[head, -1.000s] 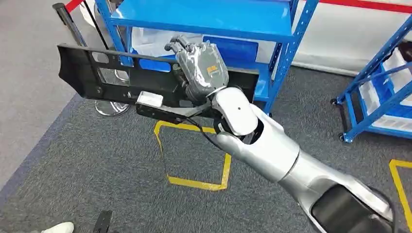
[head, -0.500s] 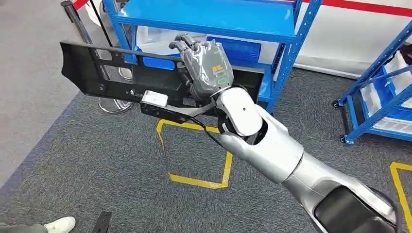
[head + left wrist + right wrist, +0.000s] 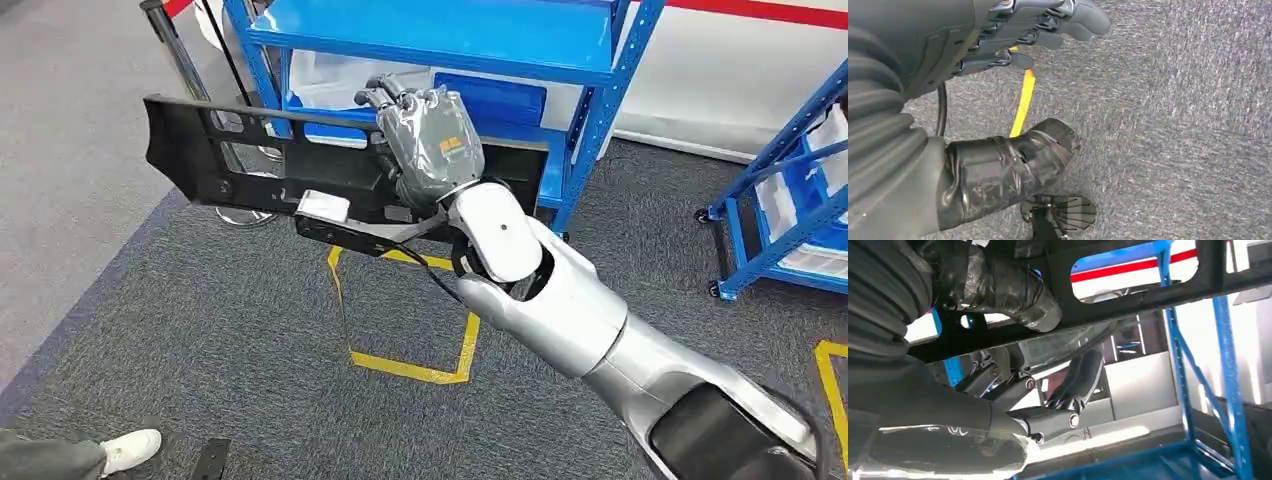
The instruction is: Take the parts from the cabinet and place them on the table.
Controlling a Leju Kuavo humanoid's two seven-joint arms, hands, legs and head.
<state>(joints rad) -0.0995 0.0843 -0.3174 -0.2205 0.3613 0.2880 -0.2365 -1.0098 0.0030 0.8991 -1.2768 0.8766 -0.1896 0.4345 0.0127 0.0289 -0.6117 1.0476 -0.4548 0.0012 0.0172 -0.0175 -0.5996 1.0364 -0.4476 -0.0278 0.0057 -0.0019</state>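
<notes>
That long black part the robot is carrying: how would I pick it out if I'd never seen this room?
Find the blue metal shelf rack on the grey carpet. In front of it, the robot's silver right arm reaches up, and its right hand grips a long black plastic panel held crosswise. It is the one flat, dark piece with cut-out holes, held off the floor.

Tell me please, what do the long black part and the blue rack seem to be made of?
Part: likely moulded plastic, matte black; thin walls with cut-out openings and moulded edges suggest it, though painted metal cannot be excluded. The right hand grips it.
Rack: probably steel, glossy blue paint; the uprights are perforated angle profiles with a flat sheet shelf.
</notes>
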